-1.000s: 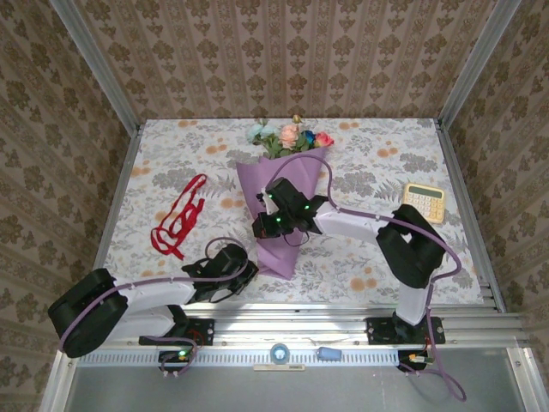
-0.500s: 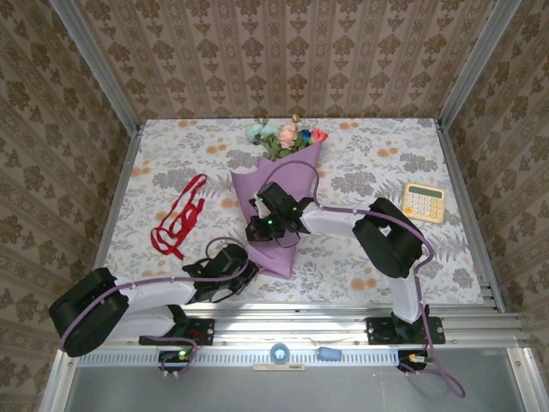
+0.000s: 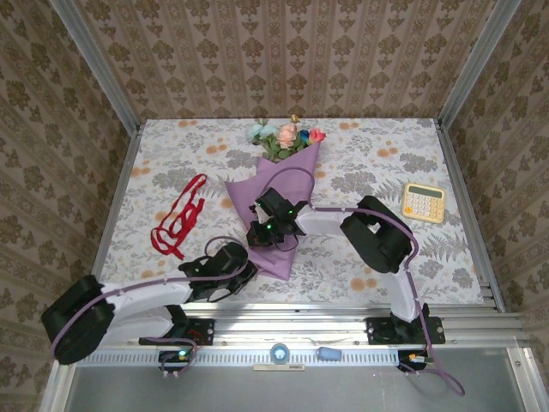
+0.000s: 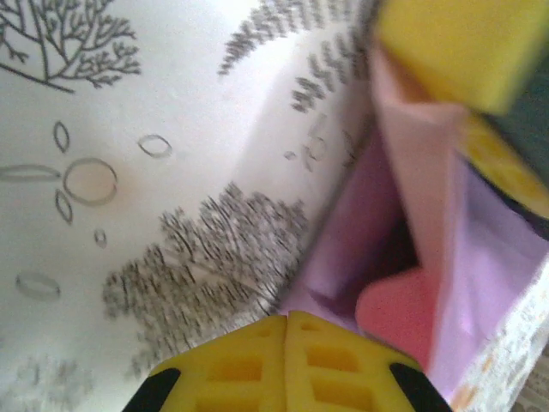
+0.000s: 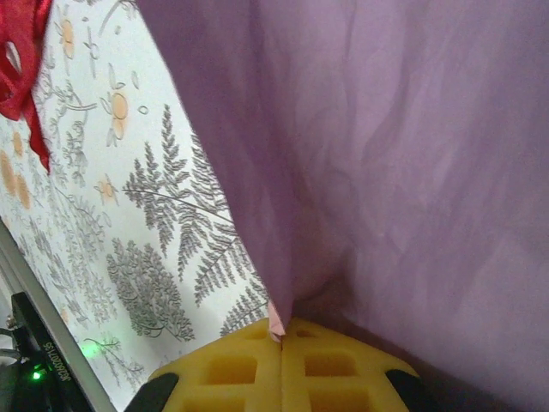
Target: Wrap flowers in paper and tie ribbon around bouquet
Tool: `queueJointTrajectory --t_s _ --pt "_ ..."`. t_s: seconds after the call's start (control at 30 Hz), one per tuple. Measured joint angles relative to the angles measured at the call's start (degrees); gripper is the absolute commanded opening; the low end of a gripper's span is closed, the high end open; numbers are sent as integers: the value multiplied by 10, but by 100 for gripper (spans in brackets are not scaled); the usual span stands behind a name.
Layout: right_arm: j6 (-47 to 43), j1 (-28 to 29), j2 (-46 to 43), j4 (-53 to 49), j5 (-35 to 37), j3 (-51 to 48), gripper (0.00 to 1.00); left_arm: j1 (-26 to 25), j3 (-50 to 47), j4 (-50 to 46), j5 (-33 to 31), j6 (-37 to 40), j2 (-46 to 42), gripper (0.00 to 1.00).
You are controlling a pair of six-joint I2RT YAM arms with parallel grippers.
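The bouquet lies along the table's middle: the flowers [image 3: 288,136] stick out at the far end of the lilac-purple paper [image 3: 276,178], which tapers to a point near me. My right gripper [image 3: 260,233] sits over the cone's left side, shut on the paper's edge; in the right wrist view a pink sliver of the paper [image 5: 412,172] is pinched at the right gripper [image 5: 281,330]. My left gripper [image 3: 246,271] is at the cone's near tip, its pads shut with nothing seen between them. The left gripper [image 4: 286,324] touches the paper [image 4: 493,257], whose pink inner side [image 4: 401,311] shows. The red ribbon [image 3: 178,218] lies loose to the left.
A yellow calculator [image 3: 425,202] rests at the right of the flowered tablecloth [image 3: 377,154]. The ribbon [image 5: 21,69] is at the upper left of the right wrist view. My right gripper's yellow fingers [image 4: 446,43] are just beyond the left one. Metal rails edge the table.
My right gripper has drawn the paper's edge leftward and nearer, and its elbow has swung left. The cone's top has shifted slightly left. The left gripper has barely moved.
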Motion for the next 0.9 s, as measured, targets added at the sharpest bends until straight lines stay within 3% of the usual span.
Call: queueJointTrajectory --t_s 0.1,0.2,0.3,0.4,0.63,0.9 --pt "0 0 5 5 -4 0 8 -3 30 -66 -7 1 -71 16" --pt "3 0 6 6 -7 0 22 -3 55 -111 -16 2 -115 19" --pt "7 0 6 13 -21 3 37 2 65 -118 -21 3 -118 18" --pt "12 1 6 16 -31 7 45 13 66 -103 -21 9 -82 15" --pt "30 1 7 22 -52 10 51 27 68 -32 -11 33 14 13" --pt "46 -2 16 13 -73 23 53 27 83 12 -8 60 49 12"
